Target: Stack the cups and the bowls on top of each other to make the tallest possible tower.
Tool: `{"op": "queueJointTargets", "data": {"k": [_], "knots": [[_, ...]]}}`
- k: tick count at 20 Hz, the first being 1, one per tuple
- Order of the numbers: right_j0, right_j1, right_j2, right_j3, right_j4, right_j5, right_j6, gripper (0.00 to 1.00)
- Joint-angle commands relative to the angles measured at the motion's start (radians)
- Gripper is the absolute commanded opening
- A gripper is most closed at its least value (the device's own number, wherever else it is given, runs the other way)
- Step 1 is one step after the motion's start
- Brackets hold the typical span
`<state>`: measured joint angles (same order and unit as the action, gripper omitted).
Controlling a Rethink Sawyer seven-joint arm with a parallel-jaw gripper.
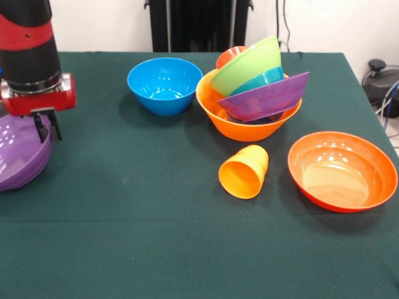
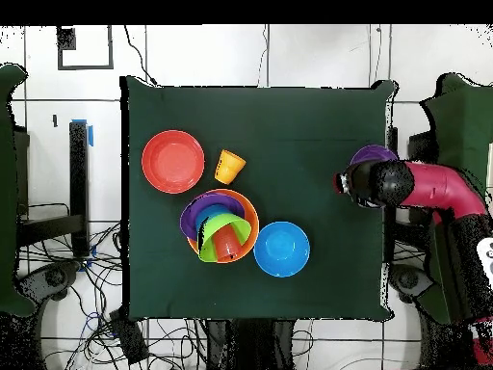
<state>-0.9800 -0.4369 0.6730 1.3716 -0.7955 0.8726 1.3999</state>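
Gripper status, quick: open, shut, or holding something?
Gripper: black fingers sit at the rim of the glossy purple plastic bowl at the table edge; whether they are clamped on it cannot be told.

Dark green tablecloth (image 1: pixel 156 249) over the whole table, plain white wall (image 1: pixel 324 25) behind, pale tiled floor (image 2: pixel 318 53) with messy black cables (image 2: pixel 67 279) all around.

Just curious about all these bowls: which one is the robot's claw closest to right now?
The purple bowl at the table's edge, directly under the gripper. The other purple bowl sits tilted in the tower, far across the table.
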Motion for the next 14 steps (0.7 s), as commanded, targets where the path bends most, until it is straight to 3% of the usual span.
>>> {"op": "queueJointTargets", "data": {"k": [1, 14], "knots": [[0.098, -0.140, -0.050, 0.090, 0.028, 0.133, -0.076, 0.00], [0.123, -0.407, -0.053, 0.231, 0.161, 0.246, -0.055, 0.00]]}}
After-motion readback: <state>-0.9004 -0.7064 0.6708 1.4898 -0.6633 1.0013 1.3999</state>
